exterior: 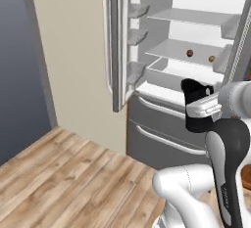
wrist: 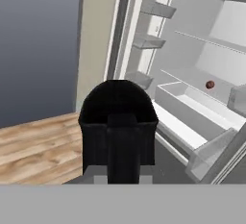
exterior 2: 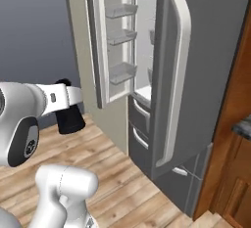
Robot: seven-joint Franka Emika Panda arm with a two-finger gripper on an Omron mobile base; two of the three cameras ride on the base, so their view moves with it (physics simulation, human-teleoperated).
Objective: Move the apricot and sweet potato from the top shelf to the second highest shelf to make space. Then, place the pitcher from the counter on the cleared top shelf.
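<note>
Pitcher: I hold the pitcher (exterior: 196, 105) in my gripper (exterior: 206, 105), centre right of the left base frame; my fingers are closed on its handle.
Axis: the pitcher stands upright, long axis vertical; in the hand frame it sits lower centre (wrist: 118, 122).
Sweet potato: dark lump (exterior: 189, 53) on the second highest shelf (exterior: 171, 50), upper right of the frame.
Apricot: orange ball (exterior: 212, 58) right of it, same shelf.
Top shelf: bare panel (exterior: 188, 15), up and slightly left of my pitcher, 1 level above the 2 foods.
Judgement: I must lift and push forward into the fridge, keeping the pitcher upright.
</note>
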